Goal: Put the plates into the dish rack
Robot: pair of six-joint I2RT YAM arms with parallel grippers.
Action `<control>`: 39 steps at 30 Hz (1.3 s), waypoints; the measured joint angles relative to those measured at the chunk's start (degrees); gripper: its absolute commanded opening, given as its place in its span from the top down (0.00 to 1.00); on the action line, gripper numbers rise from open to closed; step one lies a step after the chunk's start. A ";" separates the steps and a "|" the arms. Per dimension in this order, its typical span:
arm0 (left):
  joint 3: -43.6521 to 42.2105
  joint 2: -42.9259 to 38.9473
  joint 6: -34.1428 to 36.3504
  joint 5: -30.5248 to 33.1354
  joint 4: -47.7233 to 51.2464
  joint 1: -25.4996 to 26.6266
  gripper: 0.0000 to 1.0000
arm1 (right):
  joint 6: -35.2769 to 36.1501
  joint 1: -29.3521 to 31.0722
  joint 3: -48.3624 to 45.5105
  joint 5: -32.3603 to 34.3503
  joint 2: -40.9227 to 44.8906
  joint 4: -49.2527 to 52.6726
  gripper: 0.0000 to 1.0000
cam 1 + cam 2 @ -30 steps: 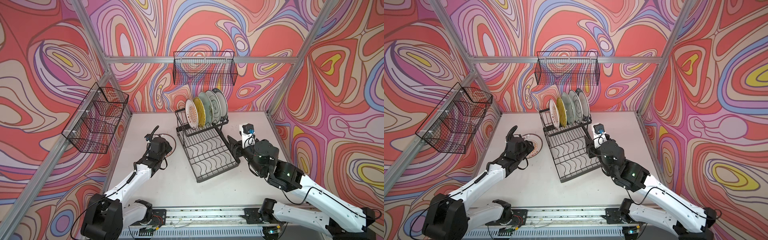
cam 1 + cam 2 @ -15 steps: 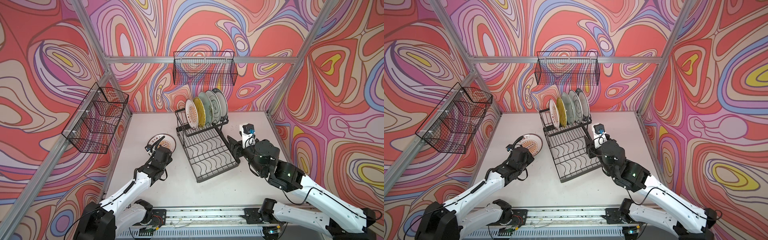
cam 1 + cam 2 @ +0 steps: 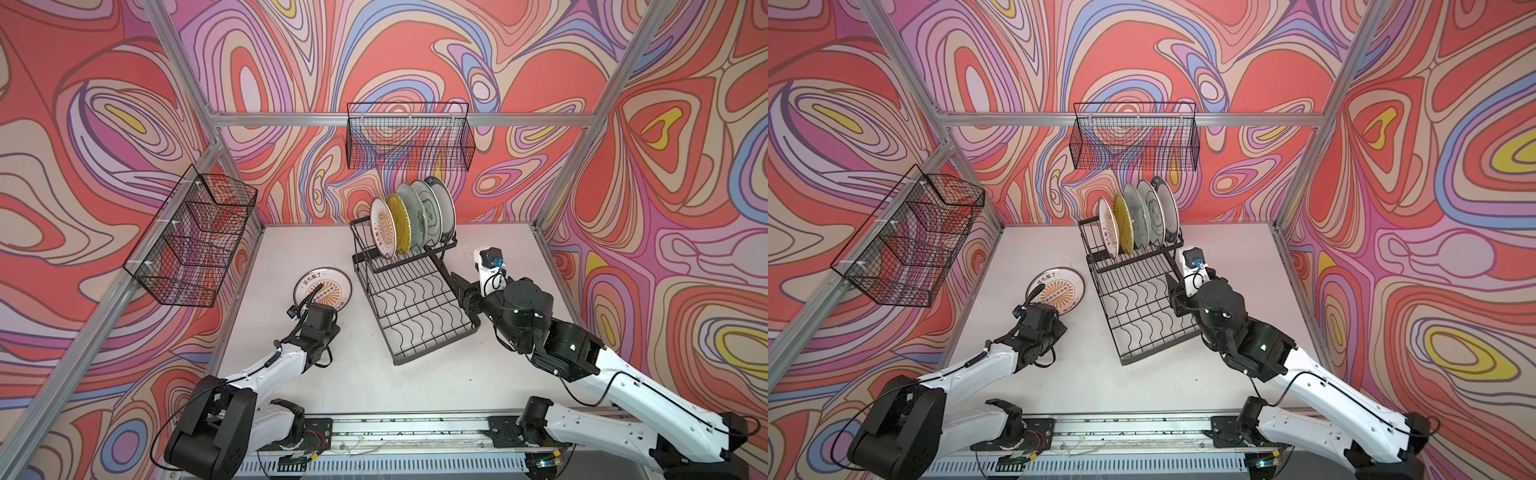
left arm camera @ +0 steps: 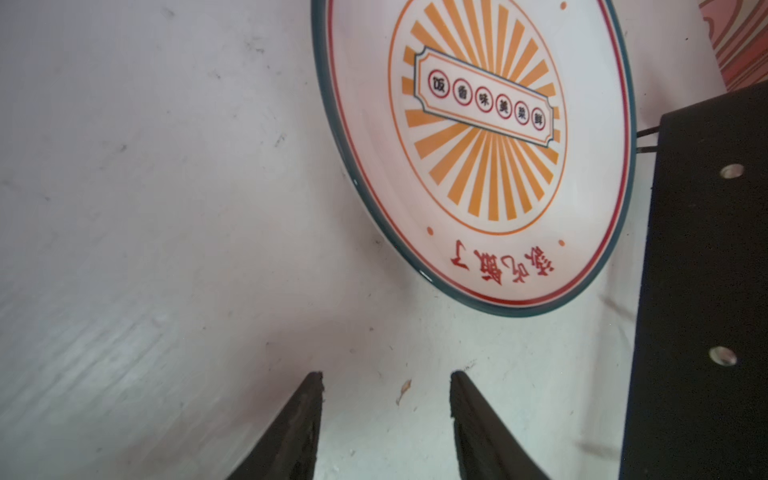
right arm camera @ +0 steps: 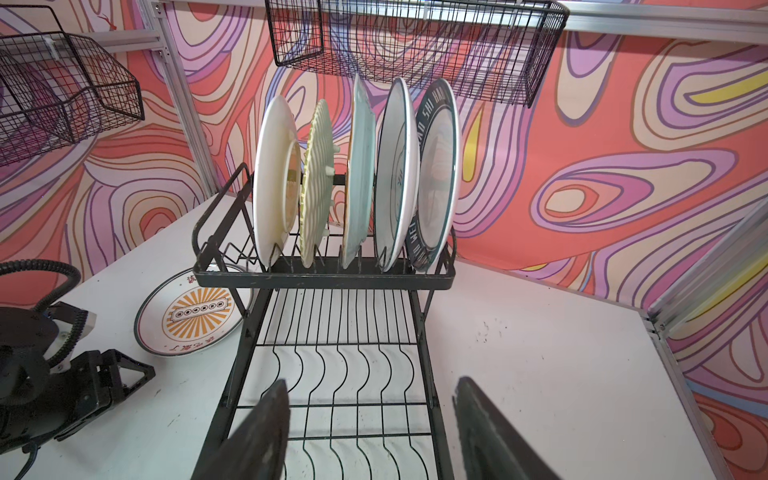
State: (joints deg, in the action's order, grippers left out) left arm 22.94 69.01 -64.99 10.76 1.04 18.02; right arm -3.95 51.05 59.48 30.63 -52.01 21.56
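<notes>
The black wire dish rack stands mid-table. Several plates stand upright in its raised tier. One white plate with an orange sunburst lies flat on the table left of the rack. My left gripper is open and empty, its tips just short of that plate's near rim. My right gripper is open and empty above the rack's right rim, one finger over the low tray and the other over the table.
A fine-mesh black basket hangs on the left wall and another on the back wall above the rack. Aluminium frame posts bound the white table. A rail runs along the front edge.
My left arm has drawn back toward the front, uncovering the sunburst plate on the table, and its jaws have opened slightly. The right arm has barely moved.
</notes>
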 measured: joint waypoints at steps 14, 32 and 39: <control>-5.62 1.95 -1.14 -4.11 -16.11 -5.18 0.47 | -0.11 0.00 0.07 -0.09 -0.96 0.00 0.35; -5.75 17.62 -11.23 -6.47 -41.59 -7.26 0.56 | -0.22 -0.02 0.07 -0.02 -0.94 0.00 0.35; -6.10 21.09 -14.99 -6.03 -46.60 -7.26 0.72 | -0.22 -0.02 0.07 -0.02 -0.94 0.00 0.35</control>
State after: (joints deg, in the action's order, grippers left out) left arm 16.84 90.11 -79.99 4.73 -45.56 10.76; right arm -4.16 51.03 59.55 30.61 -52.95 21.56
